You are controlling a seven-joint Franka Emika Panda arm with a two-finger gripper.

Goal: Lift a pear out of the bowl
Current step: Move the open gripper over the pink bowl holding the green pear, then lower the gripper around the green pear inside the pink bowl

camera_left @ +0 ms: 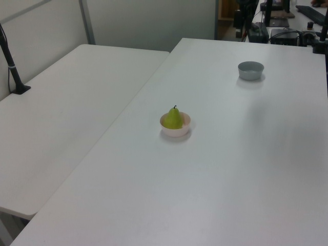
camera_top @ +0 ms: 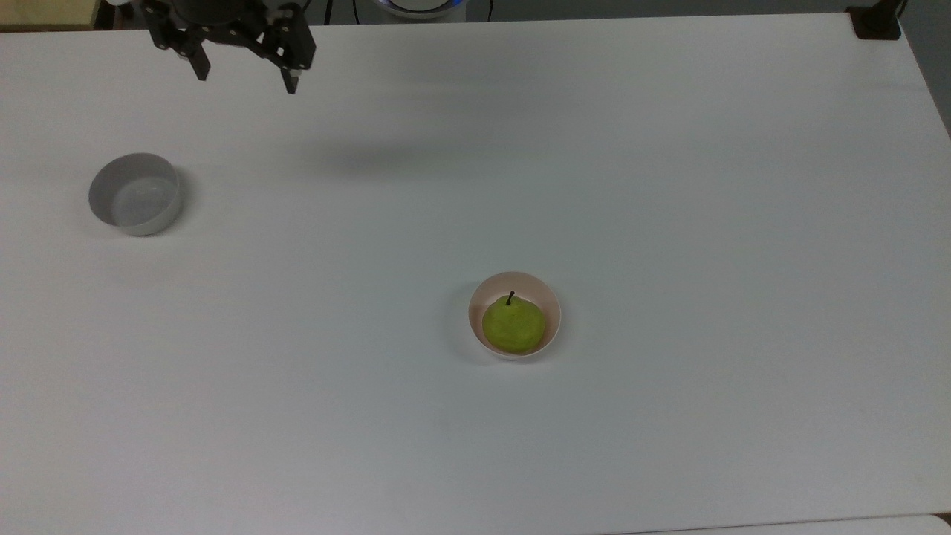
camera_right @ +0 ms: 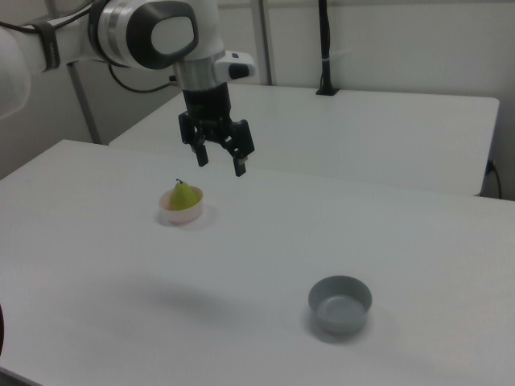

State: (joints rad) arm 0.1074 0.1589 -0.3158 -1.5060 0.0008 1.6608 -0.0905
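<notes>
Pear (camera_top: 513, 327) upright in pink bowl (camera_top: 550, 297); grey bowl (camera_top: 135, 195) empty; gripper (camera_top: 247, 79) jaws spread, holding nothing.

You see a yellow-green pear (camera_top: 513, 326) with a dark stem, inside a pale pink bowl (camera_top: 549, 300). The other bowl (camera_top: 135, 195) is plain grey. The worktop (camera_top: 669, 186) is white, without pattern. The gripper (camera_top: 247, 76) and its fingers (camera_top: 291, 83) are black.
</notes>
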